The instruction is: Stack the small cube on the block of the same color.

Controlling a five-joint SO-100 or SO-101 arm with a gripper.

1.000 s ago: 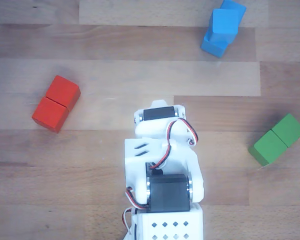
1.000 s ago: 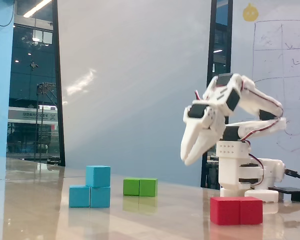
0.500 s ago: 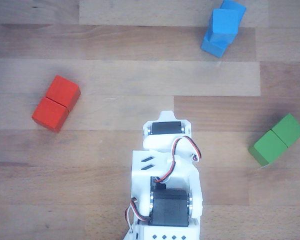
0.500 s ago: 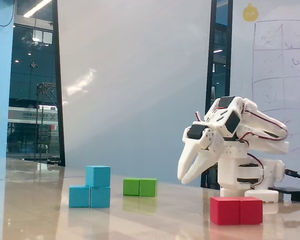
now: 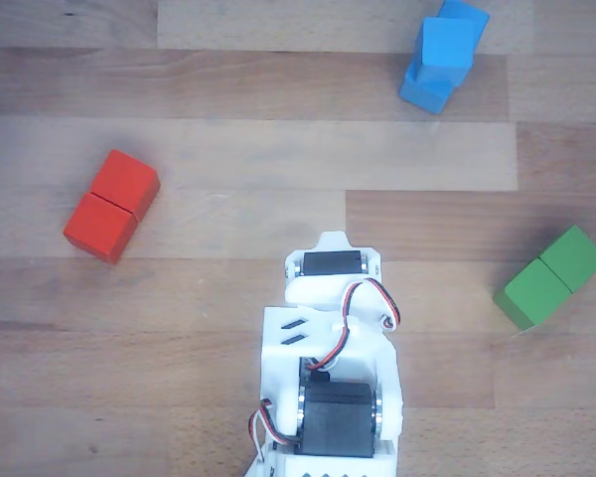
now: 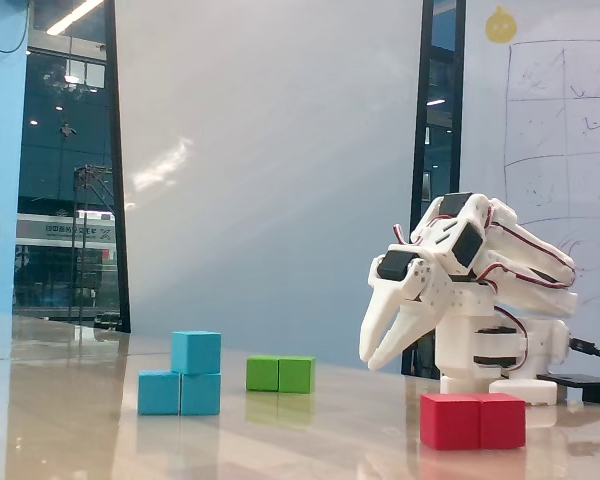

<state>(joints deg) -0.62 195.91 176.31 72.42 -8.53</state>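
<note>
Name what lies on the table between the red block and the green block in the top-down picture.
In the other view, the arm's white wrist sits between the red block and the green block. The rest of that stretch is bare wood.

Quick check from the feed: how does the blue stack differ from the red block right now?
The blue block carries the small blue cube on top; the red block carries nothing. In the fixed view, blue sits left and farther back, red nearer and right. Both oblong blocks lie flat, each with a middle seam.
</note>
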